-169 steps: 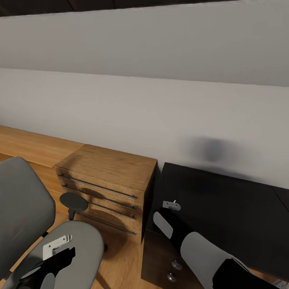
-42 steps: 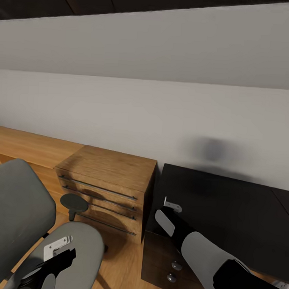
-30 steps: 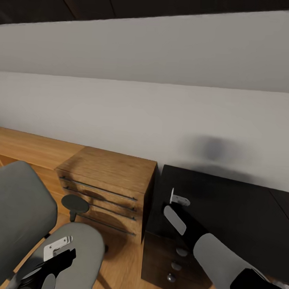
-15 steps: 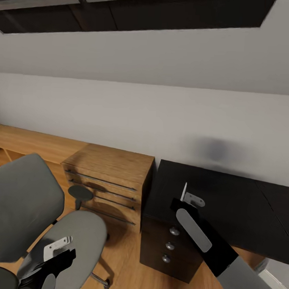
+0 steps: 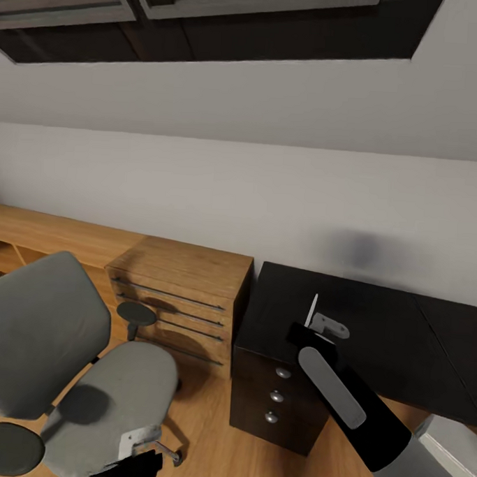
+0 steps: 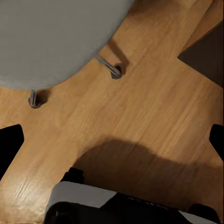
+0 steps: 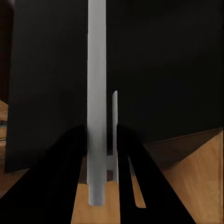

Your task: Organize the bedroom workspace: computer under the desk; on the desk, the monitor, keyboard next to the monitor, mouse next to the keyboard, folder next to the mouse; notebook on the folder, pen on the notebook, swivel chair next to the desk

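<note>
We see the pen (image 5: 311, 313) first. It is a thin grey stick standing on its end, up above the black top of the desk (image 5: 373, 329). Our right gripper (image 5: 320, 325) holds it, pinched tight between the two fingers. In the right wrist view the pen (image 7: 96, 107) looks like a tall grey strip between the dark fingers (image 7: 70, 163), with the black desk top (image 7: 158, 65) behind it. It hangs over the near left end of the desk, above the black drawer unit (image 5: 275, 398) with three round knobs.

Just beside the desk, on its left, stands a light wooden chest (image 5: 183, 298) with long bar handles. It sits against the pale wall (image 5: 241, 190).

The swivel chair (image 5: 71, 355) is left of the chest, apart from the desk. Its grey seat is bare. In the left wrist view we see the grey seat (image 6: 51, 37) from above and a chrome leg with a wheel (image 6: 114, 71) on the wooden floor (image 6: 154, 116).

Our left gripper (image 5: 134, 466) is low down near the front of the chair seat. Its black fingers (image 6: 10, 140) stand wide apart with nothing between them.
</note>
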Tool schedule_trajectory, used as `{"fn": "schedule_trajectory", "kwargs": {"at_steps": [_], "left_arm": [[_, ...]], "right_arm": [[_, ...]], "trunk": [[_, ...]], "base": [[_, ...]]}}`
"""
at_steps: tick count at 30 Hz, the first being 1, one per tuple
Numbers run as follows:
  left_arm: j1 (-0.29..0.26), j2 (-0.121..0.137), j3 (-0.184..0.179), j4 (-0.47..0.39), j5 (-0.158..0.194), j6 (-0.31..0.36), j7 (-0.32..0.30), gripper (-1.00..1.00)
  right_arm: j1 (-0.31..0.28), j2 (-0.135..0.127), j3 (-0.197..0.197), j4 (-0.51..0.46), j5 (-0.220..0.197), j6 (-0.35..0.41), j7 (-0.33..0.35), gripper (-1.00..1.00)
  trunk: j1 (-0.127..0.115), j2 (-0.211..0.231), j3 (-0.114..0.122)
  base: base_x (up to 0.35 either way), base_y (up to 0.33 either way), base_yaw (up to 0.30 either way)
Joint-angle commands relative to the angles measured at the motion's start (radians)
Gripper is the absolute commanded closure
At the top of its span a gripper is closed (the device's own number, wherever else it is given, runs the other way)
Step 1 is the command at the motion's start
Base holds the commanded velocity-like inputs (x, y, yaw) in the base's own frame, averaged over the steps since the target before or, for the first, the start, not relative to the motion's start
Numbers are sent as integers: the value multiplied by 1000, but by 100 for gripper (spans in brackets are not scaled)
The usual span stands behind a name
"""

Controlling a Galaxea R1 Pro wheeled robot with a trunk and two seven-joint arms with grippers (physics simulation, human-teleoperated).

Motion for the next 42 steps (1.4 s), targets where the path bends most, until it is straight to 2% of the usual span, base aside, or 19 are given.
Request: {"fn": "schedule_trajectory", "kwargs": {"at_steps": [1, 2, 5, 7, 11, 19, 25, 33, 37, 42], "left_arm": [[0, 1, -19, 40, 5, 2, 11, -100], [0, 1, -27, 55, 5, 2, 11, -100], [0, 17, -51, 141, 4, -70, 9, -100], [0, 21, -56, 177, 4, -103, 8, -100], [0, 32, -61, 271, 5, -209, 6, -100], [0, 40, -63, 334, 5, -234, 7, -100], [0, 40, -63, 345, 5, -253, 7, -100], [0, 40, -64, 400, -2, -352, 7, -100], [0, 39, -64, 420, -24, -384, 7, -100], [0, 38, -64, 433, -46, -397, 7, -100]], "right_arm": [[0, -1, 2, -2, -4, 9, -7, 100], [1, -1, 3, -2, -4, 9, -7, 100], [8, -1, 3, -3, -3, 9, -8, 100], [10, -1, 3, -3, -3, 9, -8, 100], [12, 0, 2, -4, -2, 9, -8, 100], [12, 1, 2, 1, -2, 5, -6, 100], [12, -5, -2, 2, -2, 6, -6, 100], [12, -19, -5, 10, -5, 4, -4, 100], [12, -20, -27, 41, -43, 3, 3, 100], [12, -25, -90, 62, -111, 7, 10, 100]], "trunk": [[-4, 6, 2], [-8, 13, 5], [-19, 34, 15], [-27, 48, 21], [-42, 76, 34], [-46, 83, 37], [-46, 83, 40], [-46, 83, 42], [-46, 83, 43], [-46, 83, 43]], "base": [[0, 0, -71], [0, 0, -107], [0, 0, -121], [0, 0, -62], [0, 0, -21], [0, 0, -2], [0, 0, -98], [0, 0, -230], [0, 0, -261], [0, 0, -271]]}}
